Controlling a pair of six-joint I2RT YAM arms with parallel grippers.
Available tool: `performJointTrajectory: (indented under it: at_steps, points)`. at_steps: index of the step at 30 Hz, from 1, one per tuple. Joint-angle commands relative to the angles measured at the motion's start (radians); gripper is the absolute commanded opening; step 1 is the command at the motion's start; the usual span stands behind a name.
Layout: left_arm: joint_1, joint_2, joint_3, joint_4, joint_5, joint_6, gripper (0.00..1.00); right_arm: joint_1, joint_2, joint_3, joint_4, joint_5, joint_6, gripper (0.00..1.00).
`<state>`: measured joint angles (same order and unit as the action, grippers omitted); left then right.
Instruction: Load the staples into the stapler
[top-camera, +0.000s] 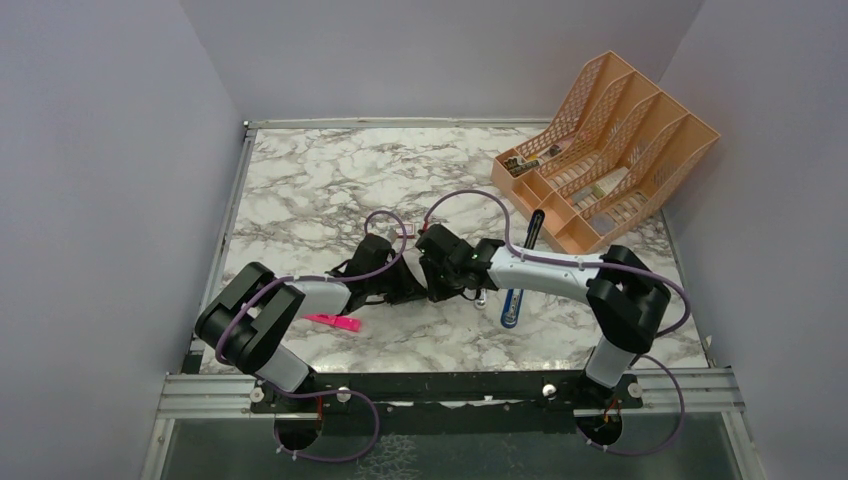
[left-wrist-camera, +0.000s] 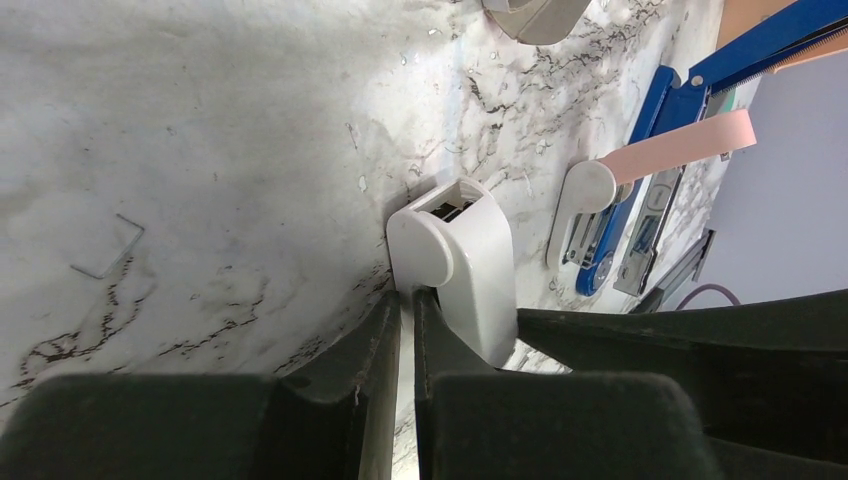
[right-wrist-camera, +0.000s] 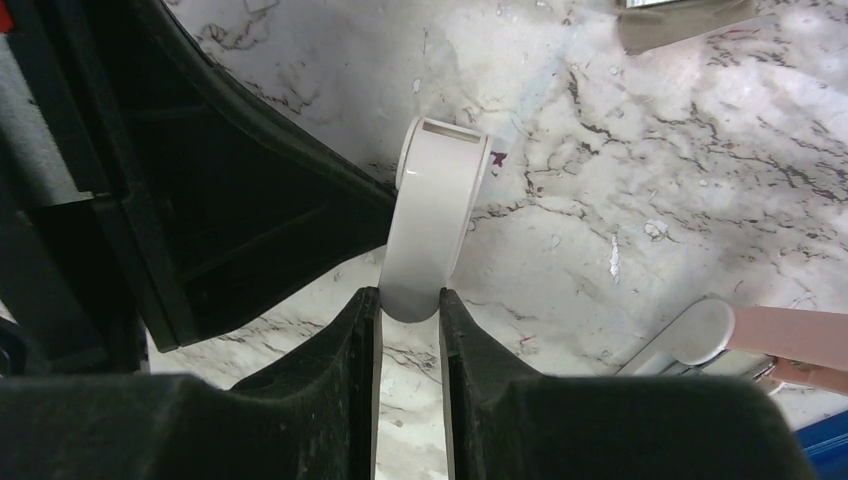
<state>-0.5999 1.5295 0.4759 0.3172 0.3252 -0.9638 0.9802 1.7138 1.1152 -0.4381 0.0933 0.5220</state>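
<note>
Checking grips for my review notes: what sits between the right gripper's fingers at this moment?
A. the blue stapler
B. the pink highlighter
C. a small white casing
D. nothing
C: in the right wrist view the right gripper has a finger pressed on each side of the white casing, while the blue stapler and the pink highlighter lie on the table.
</note>
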Motion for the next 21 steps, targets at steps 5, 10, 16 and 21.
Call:
performJointTrajectory:
  at_steps: [5,10,16,21]
  points:
    - [0.003,-0.002,-0.006,-0.055,-0.077,0.042,0.1,0.008,0.092,0.026,-0.044,0.031,0.02,0.28]
    - [0.003,-0.015,-0.006,-0.056,-0.078,0.041,0.09,0.008,0.103,0.06,-0.073,0.051,0.027,0.27]
    - [0.003,-0.06,0.009,-0.093,-0.106,0.05,0.13,0.008,0.015,0.063,-0.058,0.078,0.048,0.39]
    - [0.003,-0.103,0.026,-0.148,-0.143,0.076,0.17,0.005,-0.047,0.054,-0.047,0.096,0.058,0.47]
